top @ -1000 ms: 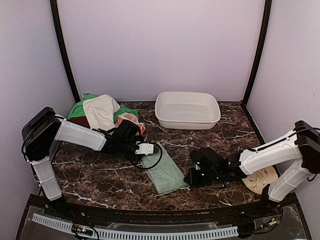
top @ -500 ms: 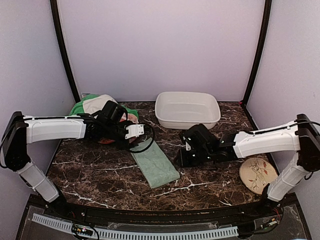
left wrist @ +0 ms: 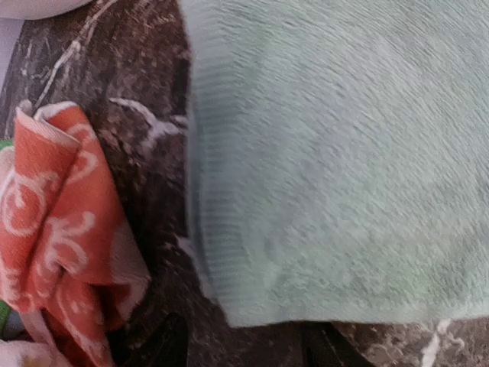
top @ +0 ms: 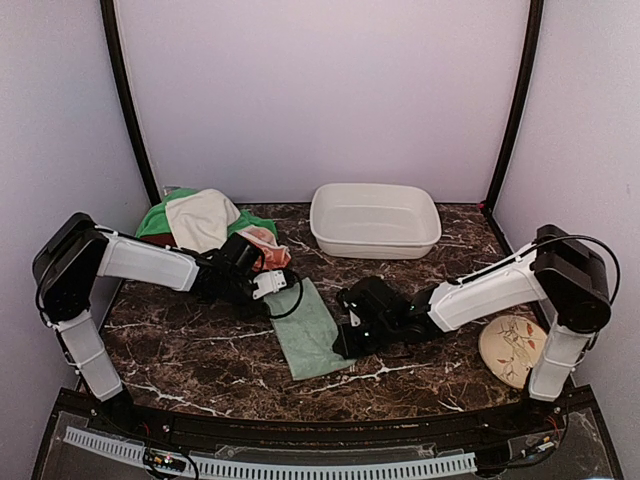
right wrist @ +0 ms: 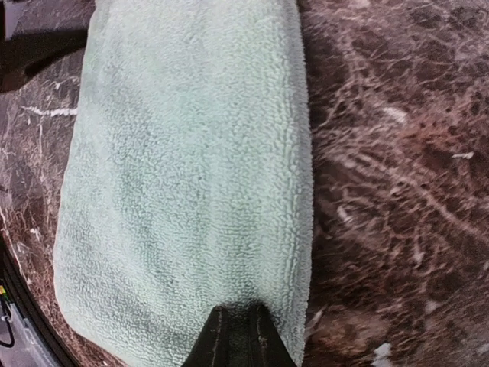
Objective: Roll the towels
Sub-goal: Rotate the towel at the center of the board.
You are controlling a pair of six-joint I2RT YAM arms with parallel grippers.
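1. Sage-green towel (top: 312, 335) lies flat and unrolled near the middle of the dark marble surface (top: 200, 350), its long sides slanting from far left to near right.
2. Its far-left corner sits at the left gripper (top: 272, 284), whose fingers stand apart in the wrist view with the towel's hem running across them.
3. The right gripper (right wrist: 237, 329) has its fingers pressed together on the towel's right edge, with the cloth notched around the tips.
4. Bare marble shows on the near left of the towel and again between the towel and the round floral plate (top: 505, 350) at the near right.
5. An orange swirl towel (left wrist: 53, 222) lies crumpled just beside the sage one's far-left edge, with a strip of marble between them.
6. Behind it, at the far left, a cream towel (top: 200, 218) is heaped on a bright green towel (top: 152, 218).
7. A white basin (top: 375, 245) stands at the far centre, a little apart from the towels, with only its pale floor in view.
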